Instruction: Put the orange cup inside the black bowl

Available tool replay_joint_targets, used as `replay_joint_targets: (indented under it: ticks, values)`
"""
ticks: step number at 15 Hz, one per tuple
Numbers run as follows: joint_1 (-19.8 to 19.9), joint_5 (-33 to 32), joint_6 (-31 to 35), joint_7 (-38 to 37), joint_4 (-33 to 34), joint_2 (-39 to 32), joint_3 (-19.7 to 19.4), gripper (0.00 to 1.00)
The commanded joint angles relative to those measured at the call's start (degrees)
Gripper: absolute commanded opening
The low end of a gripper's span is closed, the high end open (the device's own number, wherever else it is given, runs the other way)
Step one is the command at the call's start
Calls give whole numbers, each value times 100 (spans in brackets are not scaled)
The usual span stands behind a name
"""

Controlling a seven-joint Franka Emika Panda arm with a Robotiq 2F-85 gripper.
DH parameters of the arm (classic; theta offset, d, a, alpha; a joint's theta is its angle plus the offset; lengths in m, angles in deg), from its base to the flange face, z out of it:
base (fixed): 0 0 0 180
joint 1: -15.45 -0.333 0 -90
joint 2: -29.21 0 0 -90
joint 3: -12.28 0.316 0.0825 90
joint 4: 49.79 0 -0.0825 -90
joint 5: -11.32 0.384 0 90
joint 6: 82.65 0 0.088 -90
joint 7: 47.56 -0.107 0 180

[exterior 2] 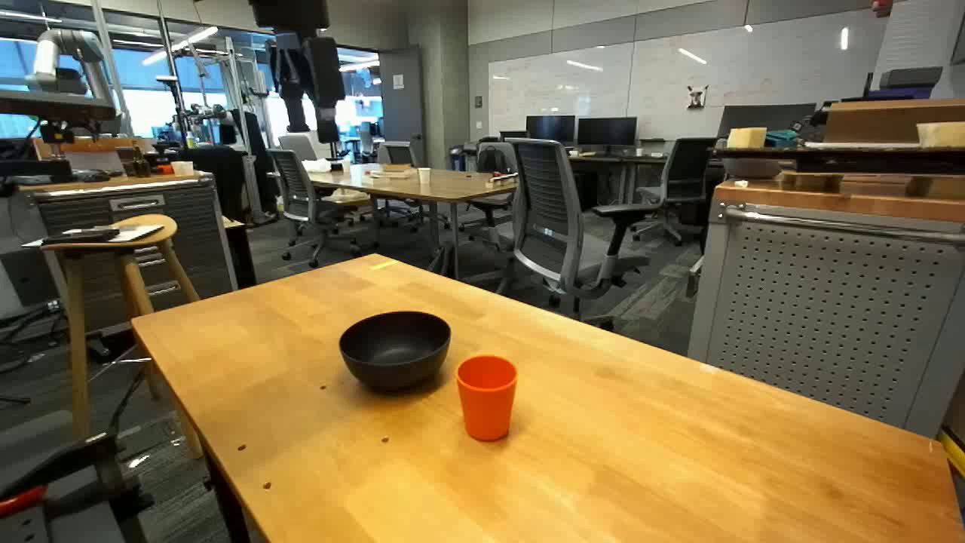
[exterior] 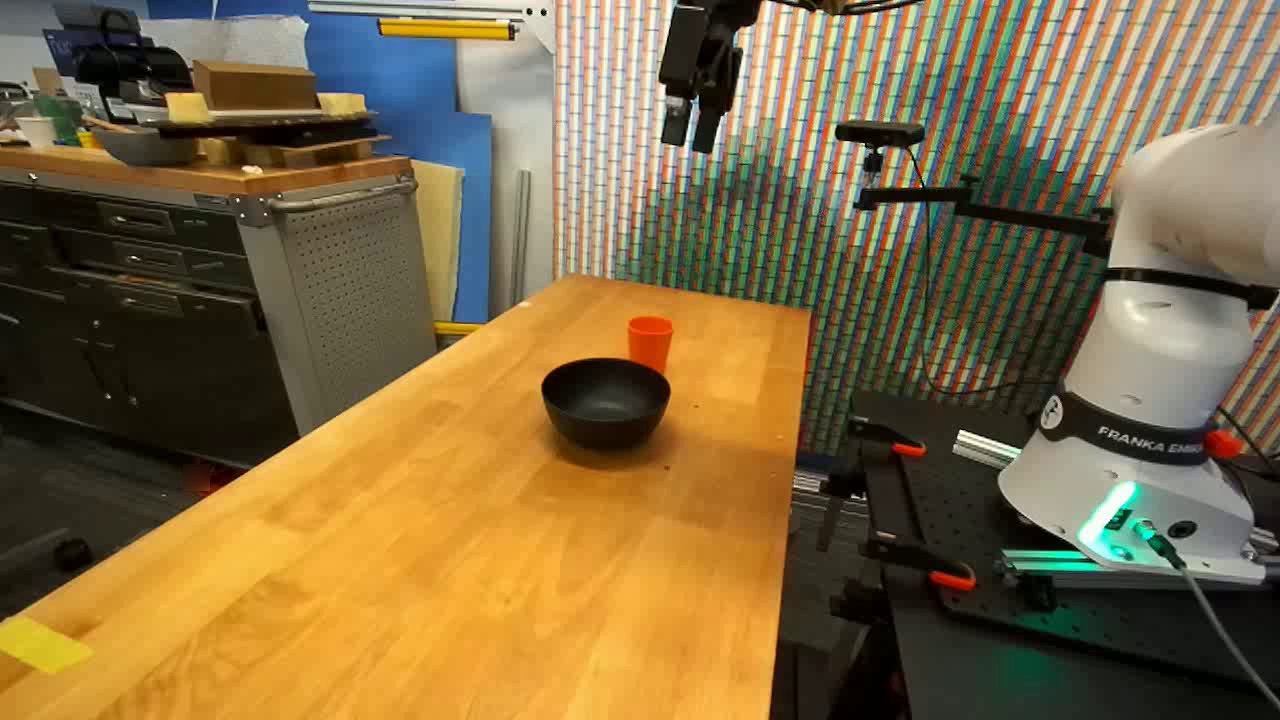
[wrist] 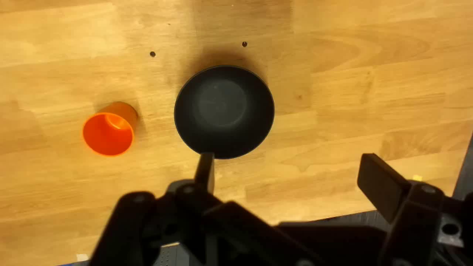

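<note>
The orange cup stands upright and empty on the wooden table, partly behind the bowl in that exterior view. It also shows in an exterior view and at the left of the wrist view. The black bowl sits upright and empty beside the cup, with a small gap between them; it shows in an exterior view and in the wrist view. My gripper is open and empty, high above the table; both exterior views show it, near the top edge.
The wooden table bears the cup and bowl. A grey tool cabinet stands beyond the table's long edge. An office chair and a wooden stool stand near the table. A camera on a bracket is by the robot base.
</note>
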Motion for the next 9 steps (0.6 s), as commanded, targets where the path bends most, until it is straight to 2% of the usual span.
replay_joint_targets:
  ticks: [1,8,9]
  values:
    - [34,11,-12,10,27,0,29,100]
    - [34,11,-13,10,68,20,29,100]
    - [6,-137,46,-9,75,-66,132,100]
